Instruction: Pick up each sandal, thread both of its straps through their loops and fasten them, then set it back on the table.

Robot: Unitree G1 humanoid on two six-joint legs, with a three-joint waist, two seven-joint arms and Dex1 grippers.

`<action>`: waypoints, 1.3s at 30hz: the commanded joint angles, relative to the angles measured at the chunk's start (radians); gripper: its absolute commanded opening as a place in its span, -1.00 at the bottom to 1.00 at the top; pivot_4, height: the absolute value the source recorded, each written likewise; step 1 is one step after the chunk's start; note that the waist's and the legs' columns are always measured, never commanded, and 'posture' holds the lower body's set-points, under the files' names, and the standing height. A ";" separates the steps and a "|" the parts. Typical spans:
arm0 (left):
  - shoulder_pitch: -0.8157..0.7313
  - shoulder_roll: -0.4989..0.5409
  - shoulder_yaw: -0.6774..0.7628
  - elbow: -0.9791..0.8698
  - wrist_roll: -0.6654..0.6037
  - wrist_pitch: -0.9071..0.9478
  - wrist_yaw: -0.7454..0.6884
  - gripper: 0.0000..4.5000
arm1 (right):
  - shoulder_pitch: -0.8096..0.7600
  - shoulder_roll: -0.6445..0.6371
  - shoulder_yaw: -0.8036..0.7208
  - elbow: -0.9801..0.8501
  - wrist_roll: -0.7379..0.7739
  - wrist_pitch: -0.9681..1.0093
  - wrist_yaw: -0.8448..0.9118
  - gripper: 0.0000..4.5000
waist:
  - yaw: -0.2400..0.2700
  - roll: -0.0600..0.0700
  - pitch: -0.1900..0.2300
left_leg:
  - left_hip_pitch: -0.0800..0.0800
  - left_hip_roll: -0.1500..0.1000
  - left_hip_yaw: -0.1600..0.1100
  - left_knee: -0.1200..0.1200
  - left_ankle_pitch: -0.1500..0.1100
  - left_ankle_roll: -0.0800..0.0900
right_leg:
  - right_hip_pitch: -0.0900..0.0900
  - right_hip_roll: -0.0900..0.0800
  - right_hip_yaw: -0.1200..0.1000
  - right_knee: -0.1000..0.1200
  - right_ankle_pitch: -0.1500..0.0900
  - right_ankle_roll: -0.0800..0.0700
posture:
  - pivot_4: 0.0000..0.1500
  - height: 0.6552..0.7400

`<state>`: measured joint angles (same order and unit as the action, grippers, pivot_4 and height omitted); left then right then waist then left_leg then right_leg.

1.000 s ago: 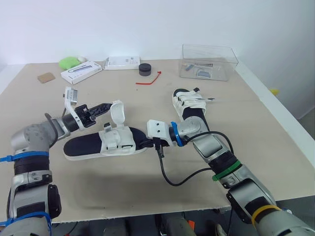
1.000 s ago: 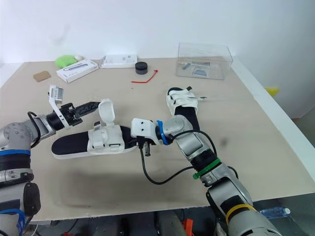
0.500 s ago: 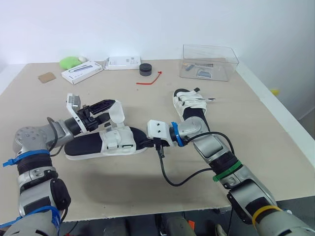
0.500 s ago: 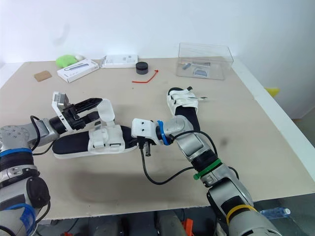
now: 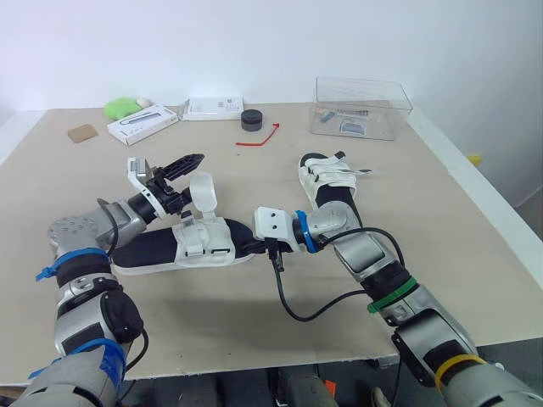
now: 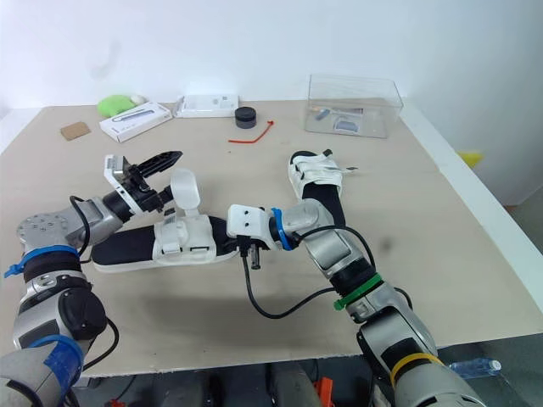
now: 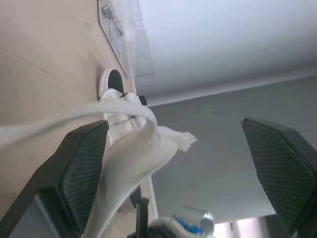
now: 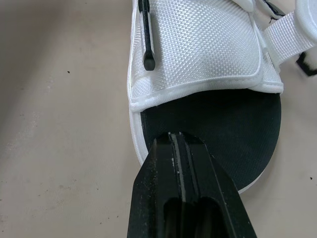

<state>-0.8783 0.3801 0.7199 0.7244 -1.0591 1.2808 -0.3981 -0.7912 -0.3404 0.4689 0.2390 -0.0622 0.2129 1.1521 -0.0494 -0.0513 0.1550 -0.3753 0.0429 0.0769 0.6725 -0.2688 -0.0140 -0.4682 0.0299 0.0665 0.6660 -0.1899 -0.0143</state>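
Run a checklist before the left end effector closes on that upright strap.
1. Left end effector open: ok.
2. Strap between its fingers: ok, close to one finger.
3. Strap standing free above the near sandal: ok.
4. Right end effector pinning the near sandal: cannot tell; it is shut, tip over the black insole.
5. Near sandal flat on the table: ok.

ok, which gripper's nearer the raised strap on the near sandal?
Left. The left gripper is open right beside the raised strap. The right gripper is shut, farther off at the near sandal's sole end.
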 commanded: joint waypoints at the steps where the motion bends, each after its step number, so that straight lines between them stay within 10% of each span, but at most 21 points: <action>1: -0.052 0.014 -0.001 0.073 0.021 -0.046 0.005 0.97 | 0.007 -0.004 0.014 0.004 -0.016 -0.001 0.001 -1.00 | 0.000 0.000 0.000 | 0.000 0.000 0.000 0.000 0.000 0.000 | 0.000 0.000 0.000 0.000 0.000 0.000 | 1.00 0.67; 25: -0.193 0.100 -0.029 0.318 0.154 -0.185 -0.086 0.97 | 0.009 -0.003 0.015 0.007 -0.022 -0.011 0.002 -1.00 | 0.000 0.000 0.000 | 0.000 0.000 0.000 0.000 0.000 -0.001 | 0.000 0.001 -0.004 0.000 -0.001 0.002 | 1.00 0.67; 28: -0.182 0.093 -0.060 0.268 0.155 -0.155 -0.151 0.62 | 0.012 -0.003 0.016 0.003 -0.021 -0.011 0.003 -1.00 | 0.000 0.000 0.000 | 0.000 0.000 0.000 0.000 0.000 -0.001 | 0.000 0.001 -0.003 0.000 -0.001 0.002 | 1.00 0.67; 35: -0.177 0.082 -0.075 0.245 0.157 -0.147 -0.178 -0.90 | 0.010 0.000 0.016 0.006 -0.022 -0.011 0.002 -1.00 | 0.000 0.000 0.000 | 0.000 0.000 0.000 0.000 0.000 -0.001 | 0.000 0.001 -0.004 0.000 -0.001 0.002 | 1.00 0.67; 39: -0.178 0.086 -0.082 0.256 0.172 -0.165 -0.170 -0.98 | 0.009 0.001 0.016 0.007 -0.022 -0.012 0.003 -1.00 | 0.000 0.000 0.000 | 0.000 0.000 0.000 0.000 0.000 -0.001 | 0.000 0.001 -0.004 0.000 -0.001 0.002 | 1.00 0.67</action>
<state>-1.0393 0.4538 0.6340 0.9972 -0.8963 1.1290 -0.5656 -0.7911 -0.3400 0.4691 0.2408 -0.0714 0.1956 1.1523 -0.0498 -0.0516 0.1552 -0.3757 0.0429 0.0765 0.6723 -0.2686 -0.0146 -0.4683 0.0309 0.0629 0.6660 -0.1908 -0.0127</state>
